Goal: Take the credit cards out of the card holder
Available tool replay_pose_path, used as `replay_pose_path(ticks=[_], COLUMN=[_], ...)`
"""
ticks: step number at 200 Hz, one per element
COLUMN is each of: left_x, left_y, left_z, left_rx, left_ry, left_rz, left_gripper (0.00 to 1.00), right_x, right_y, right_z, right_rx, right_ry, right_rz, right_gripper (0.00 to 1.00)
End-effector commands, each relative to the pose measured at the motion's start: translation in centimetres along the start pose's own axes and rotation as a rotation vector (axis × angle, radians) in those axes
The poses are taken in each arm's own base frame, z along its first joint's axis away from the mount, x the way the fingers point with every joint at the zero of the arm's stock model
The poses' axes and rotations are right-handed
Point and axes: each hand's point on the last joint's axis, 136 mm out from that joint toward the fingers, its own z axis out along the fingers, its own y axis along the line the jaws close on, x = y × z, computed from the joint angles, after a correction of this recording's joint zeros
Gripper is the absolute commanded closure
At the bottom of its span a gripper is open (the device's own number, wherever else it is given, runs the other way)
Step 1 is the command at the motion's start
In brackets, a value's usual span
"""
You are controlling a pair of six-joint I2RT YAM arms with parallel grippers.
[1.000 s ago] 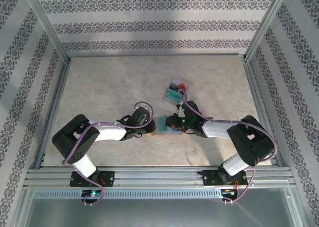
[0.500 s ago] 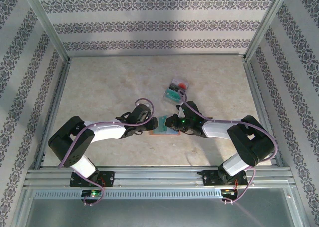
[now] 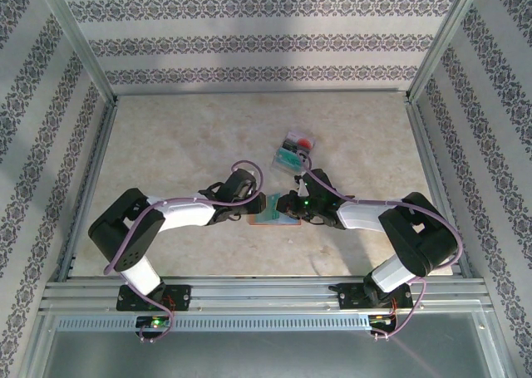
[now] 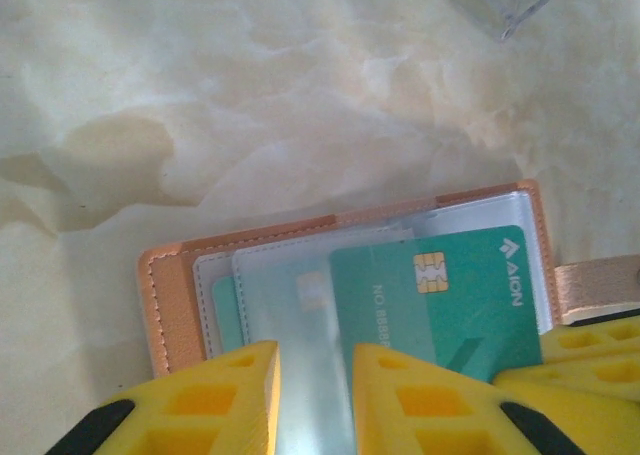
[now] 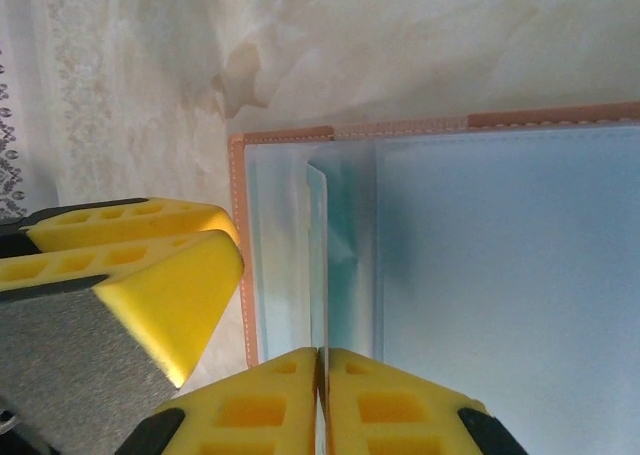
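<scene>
Light: bright, even and diffuse, falling from above.
Shadows: soft and short beneath the arms on the table (image 3: 183, 137); a faint dark fringe along the card holder (image 4: 170, 305).
Glare: pale sheen on the clear sleeves; marble washed out in places.
Focus: overhead view sharp; teal card (image 4: 440, 295) print legible; left gripper (image 4: 315, 360) and right gripper (image 5: 320, 360) blurred at the lower edge.
Distortion: frame rails splay toward the overhead view's corners.

Tan-brown leather on the card holder (image 4: 165, 295), pale stitching, grey-blue pockets. Teal credit card (image 4: 470, 295), gold chip, white lettering. Bright yellow left gripper (image 4: 315, 353). Cream marbling across the counter (image 4: 250, 95). Grey floral stripes on walls (image 3: 266, 41).
</scene>
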Motion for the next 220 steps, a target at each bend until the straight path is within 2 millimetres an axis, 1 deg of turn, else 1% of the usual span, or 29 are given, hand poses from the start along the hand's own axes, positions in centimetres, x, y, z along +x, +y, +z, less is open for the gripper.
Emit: replay_pose_path(ticks=[1,44,78,113,139,220], left_x=[0.3,0.9,1.1,1.4,1.6,1.5], left_y=[0.5,1.5,1.7,2.0,2.1,2.4], left_z=[0.3,0.4,0.5,0.8,1.1,0.9], left_rx=[-0.026,-0.056,-0.059,-0.062,-0.061,-0.070], left_ry=[0.023,0.030,0.033,0.043,0.051,0.046], left_rz=[0.016,-0.005,-0.012,-0.023,-0.032,-0.035], left_gripper=[0.74,0.74,0.74,0.75,0.77,0.78], right_x=[-0.4,-0.4,-0.3,-0.5,-0.5,-0.8], right_y=[0.4,-0.1,-0.4,-0.1,0.1,-0.2], right_z=[-0.5,-1.0,-1.4,-2.0,-2.3,-3.5], right_rx=[0.016,0.060,0.101,0.109,0.110,0.173], right_ry=[-0.021,-0.023,-0.020,-0.028,-0.032,-0.044], right_rz=[-0.029,-0.041,-0.054,-0.072,-0.080,-0.112], right_gripper=[0.88,0.88,0.88,0.88,0.88,0.88])
